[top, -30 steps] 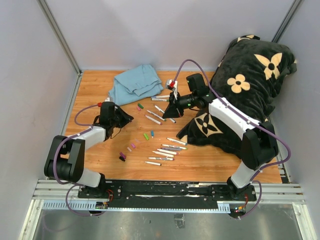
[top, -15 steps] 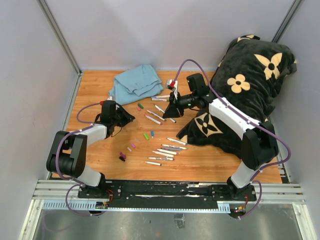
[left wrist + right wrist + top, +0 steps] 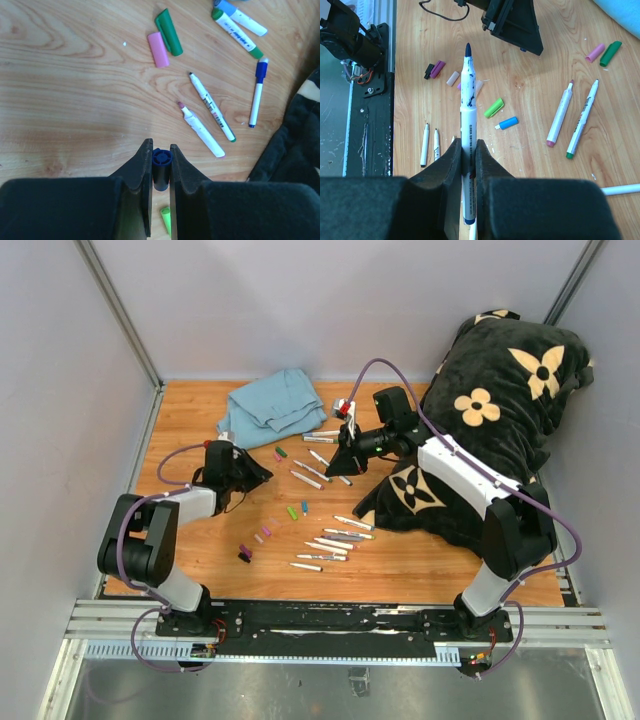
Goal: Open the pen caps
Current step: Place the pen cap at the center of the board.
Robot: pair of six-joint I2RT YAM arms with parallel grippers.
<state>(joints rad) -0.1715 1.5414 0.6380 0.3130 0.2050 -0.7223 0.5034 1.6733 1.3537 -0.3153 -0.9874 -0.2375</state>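
As left gripper (image 3: 160,146) held a short dark-blue plastic cap (image 3: 161,159) in narrow jaws, right gripper (image 3: 468,142) clamping the uncapped white marker (image 3: 468,95), both wanted low release onto wooden tabletop (image 3: 75,90).

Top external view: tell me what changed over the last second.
The left gripper, shut on a blue cap, shifted slightly toward the middle of the table. The right gripper stayed clamped on its uncapped marker; loose markers, cloth and pillow did not move.
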